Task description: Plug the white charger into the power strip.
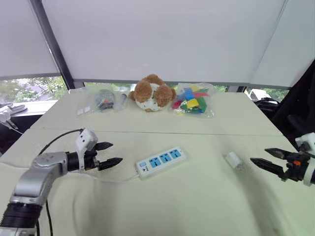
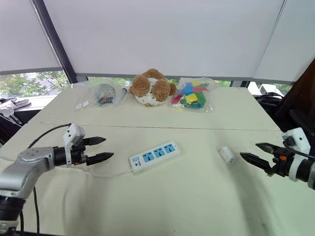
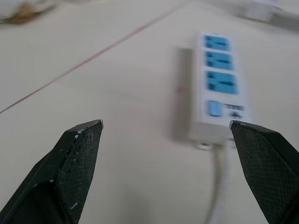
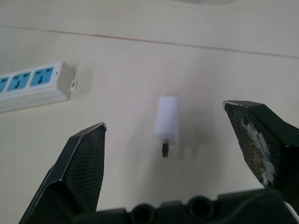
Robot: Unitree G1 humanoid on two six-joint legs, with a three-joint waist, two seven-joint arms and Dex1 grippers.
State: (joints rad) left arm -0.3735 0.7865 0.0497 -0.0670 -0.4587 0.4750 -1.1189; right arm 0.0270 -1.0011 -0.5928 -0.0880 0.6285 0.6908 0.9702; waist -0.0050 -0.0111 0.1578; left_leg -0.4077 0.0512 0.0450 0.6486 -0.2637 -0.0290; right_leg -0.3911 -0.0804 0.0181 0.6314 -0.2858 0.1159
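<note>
The white charger (image 1: 233,160) lies on its side on the cream table, right of centre; in the right wrist view its prongs point toward the camera (image 4: 167,122). My right gripper (image 1: 265,159) is open, a short way to the charger's right, fingers aimed at it. The white power strip (image 1: 161,162) with blue sockets lies mid-table, its cord trailing left. My left gripper (image 1: 109,153) is open, just left of the strip's switch end (image 3: 219,97), holding nothing.
At the table's far side sit a brown teddy bear (image 1: 151,93), a clear bag of coloured blocks (image 1: 192,103) and a smaller clear bag (image 1: 103,101). A black cable (image 1: 56,138) arcs by my left arm. A seam line (image 1: 197,133) crosses the table.
</note>
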